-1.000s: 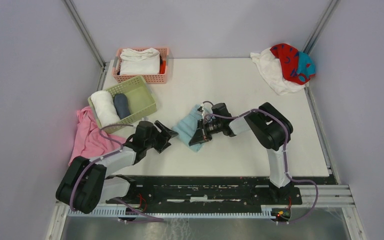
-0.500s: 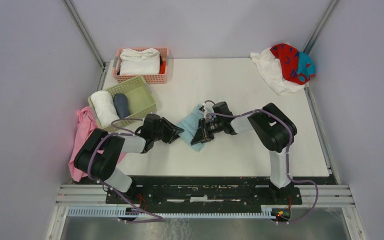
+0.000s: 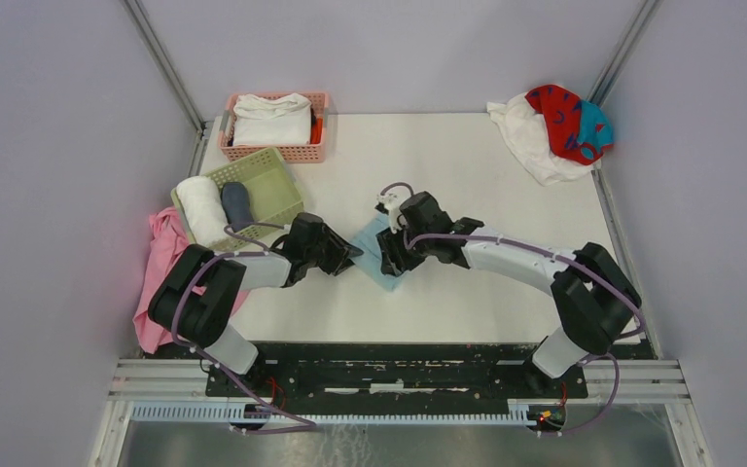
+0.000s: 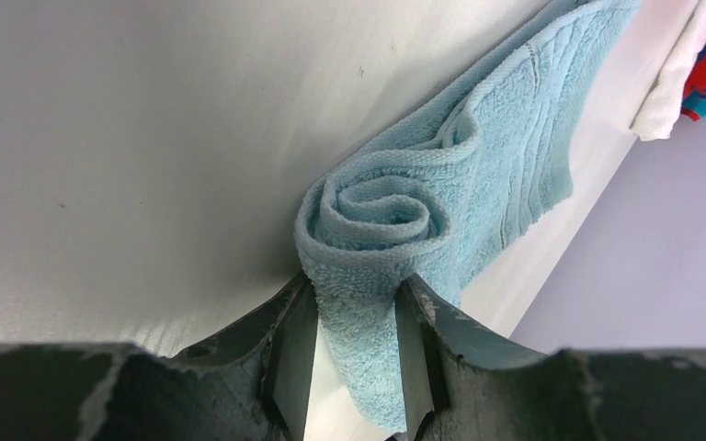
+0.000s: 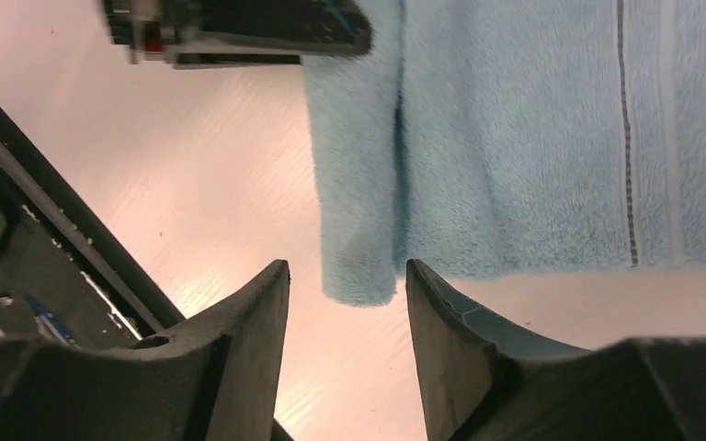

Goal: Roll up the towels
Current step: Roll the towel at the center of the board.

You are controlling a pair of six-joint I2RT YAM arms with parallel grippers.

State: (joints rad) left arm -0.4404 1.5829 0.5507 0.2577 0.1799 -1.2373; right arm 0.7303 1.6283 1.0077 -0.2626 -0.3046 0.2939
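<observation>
With our left gripper [image 4: 356, 299] we pinch the rolled end of the light blue towel [image 4: 483, 175] between its jaws, we judge to stop the coil springing loose, while our right gripper [image 5: 345, 285] stands with jaws apart and empty, the towel's flat edge just beyond their tips

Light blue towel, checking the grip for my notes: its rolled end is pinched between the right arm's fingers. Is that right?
No. The rolled end of the light blue towel is pinched between the left arm's fingers, as the left wrist view shows. The right arm's fingers stand apart, gripping nothing.
</observation>
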